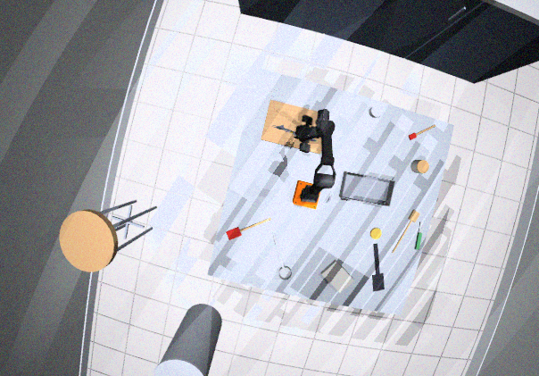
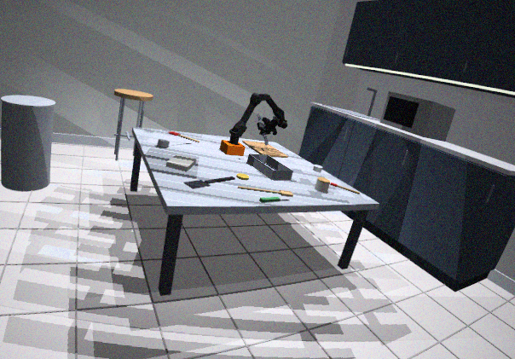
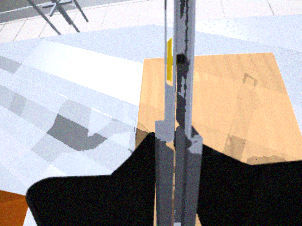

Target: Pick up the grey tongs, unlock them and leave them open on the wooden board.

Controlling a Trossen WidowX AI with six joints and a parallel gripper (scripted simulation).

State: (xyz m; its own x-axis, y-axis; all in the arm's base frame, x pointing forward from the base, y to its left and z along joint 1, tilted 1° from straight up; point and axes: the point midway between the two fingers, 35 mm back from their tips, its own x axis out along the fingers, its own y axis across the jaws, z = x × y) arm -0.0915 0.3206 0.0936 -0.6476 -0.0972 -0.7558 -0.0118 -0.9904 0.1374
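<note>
Tongs (image 1: 281,127) (image 2: 265,137) (image 3: 185,89) hang tilted over the wooden board (image 1: 269,135) (image 2: 274,151) (image 3: 235,99), grasped by the pincer (image 1: 302,132) (image 2: 265,125) (image 3: 163,136). We judge laying-down in hand; lock release we cannot confirm. Next calls for levelling, lowering, then gentle letting-go.

The robot's body is a slim, matte black jointed arm (image 1: 327,148) (image 2: 245,118), with chunky, rounded joint housings and narrower links between. Seen from the top, a loop-shaped black bracket (image 1: 318,170) with an open middle lies towards six o'clock on the arm. At the far end is a black hand (image 1: 305,132) (image 2: 267,124), its outline knobbly from the top; up close, its two broad black fingers have smooth, rounded contours. A bright orange, box-shaped base block (image 1: 297,201) (image 2: 232,147) carries small dark dots near its corners.
</note>
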